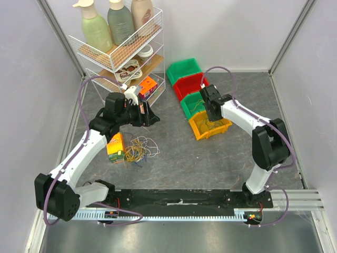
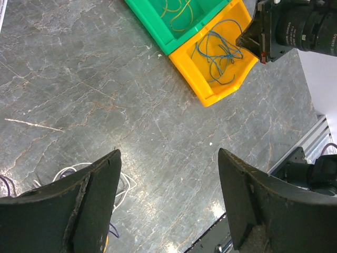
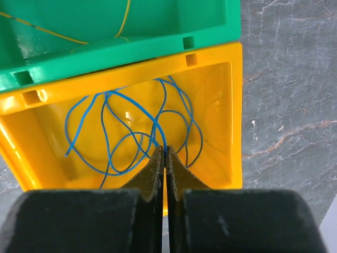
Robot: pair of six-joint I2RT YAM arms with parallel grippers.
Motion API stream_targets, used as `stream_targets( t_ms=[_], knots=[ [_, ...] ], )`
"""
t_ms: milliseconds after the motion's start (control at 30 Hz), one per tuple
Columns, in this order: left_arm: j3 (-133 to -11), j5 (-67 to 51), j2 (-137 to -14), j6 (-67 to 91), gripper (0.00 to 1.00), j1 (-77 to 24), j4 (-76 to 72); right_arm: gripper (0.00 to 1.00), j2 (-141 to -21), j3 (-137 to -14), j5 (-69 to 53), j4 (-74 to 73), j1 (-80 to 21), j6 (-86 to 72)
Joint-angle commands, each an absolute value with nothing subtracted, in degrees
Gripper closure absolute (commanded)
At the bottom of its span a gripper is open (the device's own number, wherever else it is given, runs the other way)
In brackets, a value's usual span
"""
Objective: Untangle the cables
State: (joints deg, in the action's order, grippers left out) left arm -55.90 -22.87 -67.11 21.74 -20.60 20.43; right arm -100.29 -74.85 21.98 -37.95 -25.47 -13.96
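1. The loose cables (image 1: 138,150) lie in a heap on the table (image 1: 210,163), on the left arm's side.
2. The left gripper (image 1: 151,117) hangs wide open just beyond the heap, which lies back toward that arm's base.
3. Well apart, the right gripper (image 3: 164,150) is closed, apparently pinching the blue cable (image 3: 131,132) in the yellow bin (image 3: 221,158).

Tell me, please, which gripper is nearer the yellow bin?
Right. The right gripper is over the yellow bin, shut on the blue cable; the left gripper hovers open near the tangled cables.

A wire rack (image 1: 152,23) of bottles (image 1: 120,21) stands left of coloured bins (image 1: 190,86).
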Motion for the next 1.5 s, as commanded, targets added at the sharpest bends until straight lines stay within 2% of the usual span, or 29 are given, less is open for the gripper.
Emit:
stream_targets(
  t_ms=[0, 100, 200, 433, 567, 700, 767, 867, 967, 1067, 1267, 1467],
  knots=[
    [-55.9, -22.9, -67.4, 23.0, 0.20, -21.0, 18.9, 0.88, -100.5, -78.4, 24.2, -38.7, -25.3, -13.5],
    [-54.8, -23.6, -67.1, 25.3, 0.20, -21.7, 19.3, 0.63, -98.5, -78.3, 22.9, -38.7, -25.7, -12.7],
    [-52.2, -21.4, -65.7, 27.7, 0.20, -21.7, 21.4, 0.51, -94.1, -77.1, 21.9, -37.3, -27.8, -11.4],
    [-48.1, -5.8, -64.1, 32.7, 0.11, -22.7, 30.8, 0.44, -83.9, -70.3, 10.1, -27.3, -38.2, -14.3],
    [-49.7, 6.7, -69.5, 36.3, 0.10, -28.2, 36.2, 0.44, -81.9, -63.1, -4.3, -15.9, -41.2, -20.2],
    [-51.7, 13.3, -77.2, 39.7, 0.12, -32.9, 38.8, 0.44, -83.0, -59.2, -11.9, -9.2, -42.7, -23.6],
    [-51.9, 13.1, -80.6, 40.7, 0.17, -33.6, 38.3, 0.44, -83.4, -58.3, -13.0, -8.9, -43.2, -23.7],
    [-53.0, 10.1, -83.7, 40.0, 0.38, -35.1, 37.3, 0.44, -82.7, -55.9, -12.8, -8.5, -43.4, -23.5],
    [-53.5, 8.8, -80.0, 39.6, 0.53, -38.6, 34.9, 0.44, -82.2, -53.4, -12.6, -7.8, -43.3, -23.3],
    [-51.5, 7.9, -72.3, 40.0, 0.64, -39.8, 32.2, 0.43, -83.3, -51.2, -15.9, -3.3, -43.3, -24.4],
    [-44.7, 6.2, -59.4, 40.0, 0.71, -39.9, 30.3, 0.49, -92.5, -51.8, -24.1, 10.2, -43.3, -30.4],
    [-41.9, 5.7, -53.5, 40.8, 0.76, -39.9, 31.7, 0.50, -103.9, -60.3, -24.3, 8.9, -43.9, -26.7]
  ],
)
